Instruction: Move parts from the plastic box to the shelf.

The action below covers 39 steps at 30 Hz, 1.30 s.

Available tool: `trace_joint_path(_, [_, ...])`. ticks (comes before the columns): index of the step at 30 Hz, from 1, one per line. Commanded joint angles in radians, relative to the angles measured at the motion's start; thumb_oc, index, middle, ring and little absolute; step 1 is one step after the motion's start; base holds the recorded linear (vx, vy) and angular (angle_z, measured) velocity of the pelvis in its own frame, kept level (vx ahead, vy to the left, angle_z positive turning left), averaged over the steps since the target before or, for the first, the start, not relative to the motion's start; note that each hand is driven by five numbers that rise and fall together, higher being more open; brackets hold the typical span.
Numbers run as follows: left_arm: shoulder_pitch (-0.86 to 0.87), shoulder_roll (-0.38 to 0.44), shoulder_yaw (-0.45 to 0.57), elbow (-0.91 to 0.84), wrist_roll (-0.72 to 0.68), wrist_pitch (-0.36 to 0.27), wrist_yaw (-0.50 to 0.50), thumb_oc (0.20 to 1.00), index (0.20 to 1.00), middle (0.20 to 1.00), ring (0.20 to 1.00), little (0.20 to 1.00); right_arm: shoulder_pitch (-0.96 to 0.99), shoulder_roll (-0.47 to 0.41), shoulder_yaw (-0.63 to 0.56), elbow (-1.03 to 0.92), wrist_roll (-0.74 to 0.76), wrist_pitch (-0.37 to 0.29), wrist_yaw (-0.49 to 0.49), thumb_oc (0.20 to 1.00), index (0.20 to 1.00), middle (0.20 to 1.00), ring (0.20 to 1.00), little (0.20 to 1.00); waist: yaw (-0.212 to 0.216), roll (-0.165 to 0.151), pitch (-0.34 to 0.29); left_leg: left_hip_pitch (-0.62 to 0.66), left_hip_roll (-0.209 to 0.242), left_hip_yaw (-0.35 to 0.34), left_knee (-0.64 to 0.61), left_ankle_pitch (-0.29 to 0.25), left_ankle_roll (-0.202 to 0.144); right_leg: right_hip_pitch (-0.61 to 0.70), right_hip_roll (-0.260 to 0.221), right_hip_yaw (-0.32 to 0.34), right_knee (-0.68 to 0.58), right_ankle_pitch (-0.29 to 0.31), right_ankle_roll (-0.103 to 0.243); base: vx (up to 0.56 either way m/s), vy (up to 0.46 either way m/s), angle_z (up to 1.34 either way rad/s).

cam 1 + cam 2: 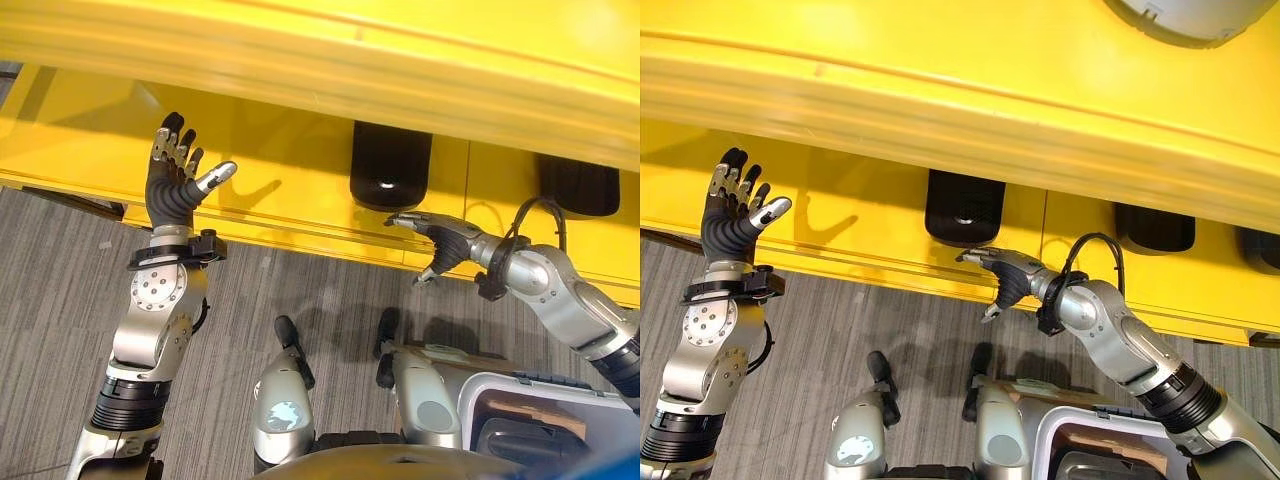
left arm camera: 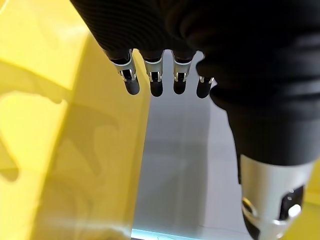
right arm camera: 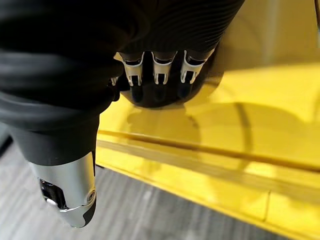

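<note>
Yellow shelf (image 1: 300, 180); both hands open.

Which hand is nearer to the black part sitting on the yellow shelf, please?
Right. The right hand reaches with open fingers just below the black part, while the left hand is raised well off to its left.

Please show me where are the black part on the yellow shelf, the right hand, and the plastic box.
black part (image 1: 390, 165), left eye view, on its glossy front face.
right hand (image 1: 438, 246), left eye view, on its dark ribbed back.
plastic box (image 1: 500, 385), left eye view, on its grey rim.
</note>
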Motion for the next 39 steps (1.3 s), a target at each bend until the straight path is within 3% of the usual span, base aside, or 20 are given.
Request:
trace_joint_path(1, [0.027,0.042,0.032,-0.038,0.004,-0.038,0.009,1.0,1.0,1.0,1.0,1.0,-0.04,0.034,0.036,-0.035,-0.012,-0.032,0.003,1.0,1.0,1.0,1.0,1.0,0.004,0.006,-0.053,-0.028,0.012,-0.02,0.071,-0.067,-0.038,-0.004,-0.01,-0.012,0.137,-0.183,0.061,0.0,0.0,0.0])
trace_joint_path(8, [0.011,0.033,0.027,-0.029,0.002,-0.026,-0.003,1.0,1.0,1.0,1.0,1.0,-0.093,0.057,0.092,0.01,-0.047,-0.003,0.085,1.0,1.0,1.0,1.0,1.0,0.006,0.016,-0.048,-0.032,0.013,-0.018,0.068,-0.064,-0.042,-0.009,-0.007,-0.016,0.145,-0.191,0.053,0.0,0.0,0.0])
trace_joint_path(19, [0.009,0.018,0.025,-0.002,-0.004,-0.057,0.01,1.0,1.0,1.0,1.0,1.0,-0.15,0.107,0.164,0.092,-0.097,0.014,0.096,1.0,1.0,1.0,1.0,1.0,0.007,0.034,-0.038,-0.036,-0.006,-0.028,0.054,-0.061,-0.04,-0.028,0.002,-0.002,0.144,-0.189,0.048,-0.01,0.007,-0.02])
trace_joint_path(25, [0.033,0.009,0.04,0.005,-0.008,-0.059,-0.008,1.0,1.0,1.0,1.0,1.0,-0.167,0.141,0.171,0.099,-0.123,0.012,0.07,1.0,1.0,1.0,1.0,1.0,0.007,0.047,-0.045,-0.03,-0.023,-0.036,0.043,-0.065,-0.036,-0.024,0.004,0.01,0.132,-0.186,0.046,0.0,0.002,-0.01])
trace_joint_path(33, [0.037,-0.005,0.05,0.009,-0.011,-0.048,-0.018,1.0,1.0,1.0,1.0,1.0,-0.205,0.192,0.165,0.131,-0.108,0.083,-0.053,1.0,1.0,1.0,1.0,1.0,0.012,0.057,-0.063,-0.026,-0.03,-0.04,0.035,-0.069,-0.035,-0.02,-0.002,0.012,0.116,-0.179,0.047,0.0,0.0,0.0])
trace_joint_path(39, [0.029,-0.012,0.045,0.004,-0.007,-0.027,-0.031,1.0,1.0,1.0,1.0,1.0,-0.244,0.233,0.169,0.167,-0.114,0.129,-0.073,1.0,1.0,1.0,1.0,1.0,0.019,0.061,-0.071,-0.021,-0.033,-0.041,0.029,-0.072,-0.034,-0.016,-0.007,0.007,0.105,-0.172,0.049,0.0,0.0,0.0])
